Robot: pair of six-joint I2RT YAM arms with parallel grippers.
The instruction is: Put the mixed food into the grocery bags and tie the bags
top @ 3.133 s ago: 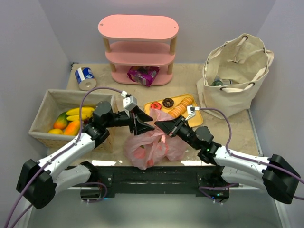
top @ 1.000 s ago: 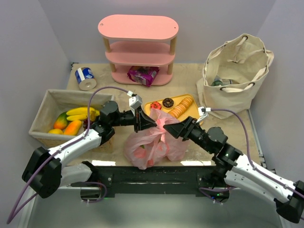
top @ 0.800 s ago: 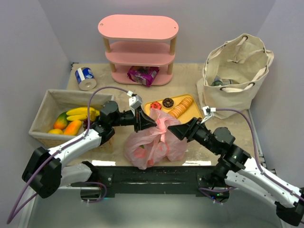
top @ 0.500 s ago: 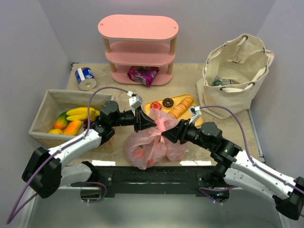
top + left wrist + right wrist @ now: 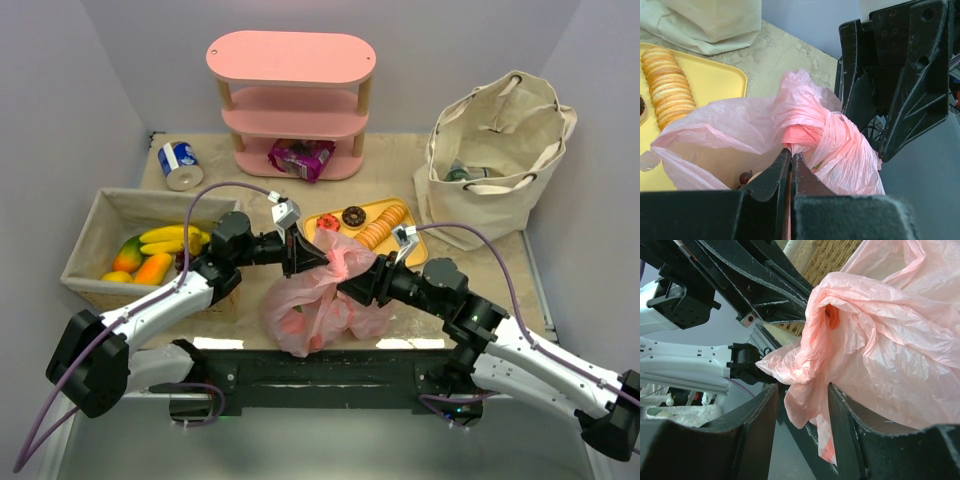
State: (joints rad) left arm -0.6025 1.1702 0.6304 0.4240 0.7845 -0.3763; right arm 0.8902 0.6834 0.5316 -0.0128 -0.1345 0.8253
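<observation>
Presently the pink plastic bag sits mid-way along the near edge of the worktop, its neck twisted into a knot. The left gripper is clamped on that neck. The right gripper has its jaws apart, straddling a loose tail. Judged step: tying. Next, close on the tail and pull outward. The canvas bag stands at the far right corner.

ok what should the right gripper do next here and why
Probably close the right gripper fully on the loose tail of the pink bag. Its fingers stand apart on either side of that tail without pinching it, while the left gripper is shut on plastic beside the twisted bunch, so a firm grip would let both pull the tie tight.
</observation>
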